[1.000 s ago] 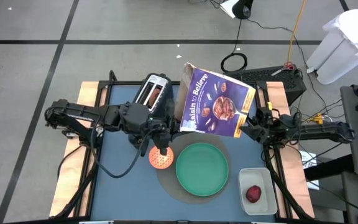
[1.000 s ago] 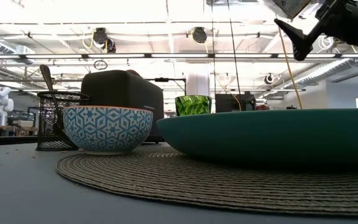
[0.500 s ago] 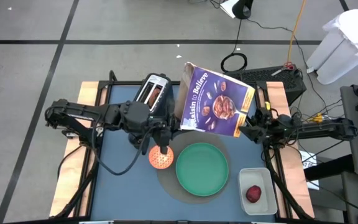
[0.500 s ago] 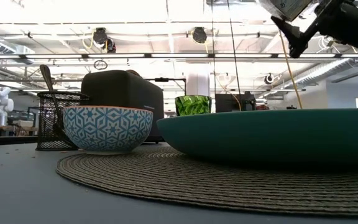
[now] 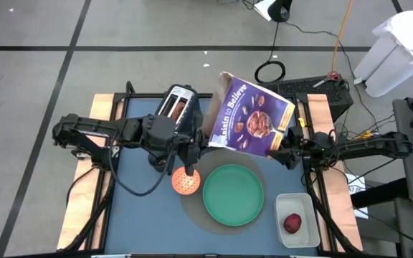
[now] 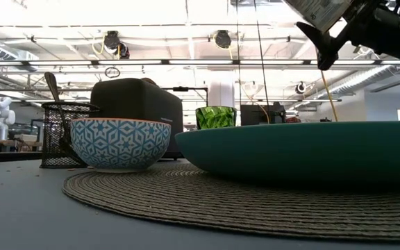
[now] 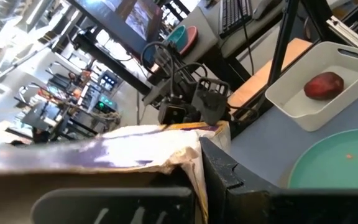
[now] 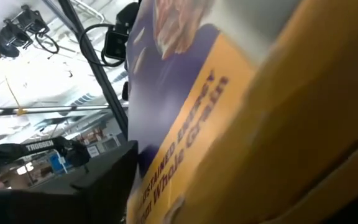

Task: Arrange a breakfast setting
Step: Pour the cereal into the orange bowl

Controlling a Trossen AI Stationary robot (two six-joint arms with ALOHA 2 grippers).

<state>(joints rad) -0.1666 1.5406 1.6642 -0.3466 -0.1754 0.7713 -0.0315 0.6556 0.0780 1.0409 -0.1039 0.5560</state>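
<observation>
Blue tabletop is carrying a round woven mat (image 5: 192,209) under the green plate (image 5: 233,195) and orange bowl (image 5: 186,182). Left gripper is clamping the purple cereal box (image 5: 249,119) by a lower corner, aloft and tilted; right gripper is hanging at the other lower corner, jaws open. Cardboard looks light, crushable, likely to swing; a flat-panel grip seems safer.

A toaster (image 5: 176,107) is standing at the far side of the blue counter (image 5: 142,215), showing as a dark block (image 6: 136,105) in the low view. A round woven placemat (image 6: 207,201) is lying near the front edge. A black wire-mesh holder (image 6: 63,134) is sitting beside the toaster, and a green glass tumbler (image 6: 215,117) is standing behind. A white rectangular tub (image 5: 297,219) is resting at the counter's front right corner. On the floor beyond, a coiled black cable (image 5: 269,71) is lying near a white bin (image 5: 399,50).
</observation>
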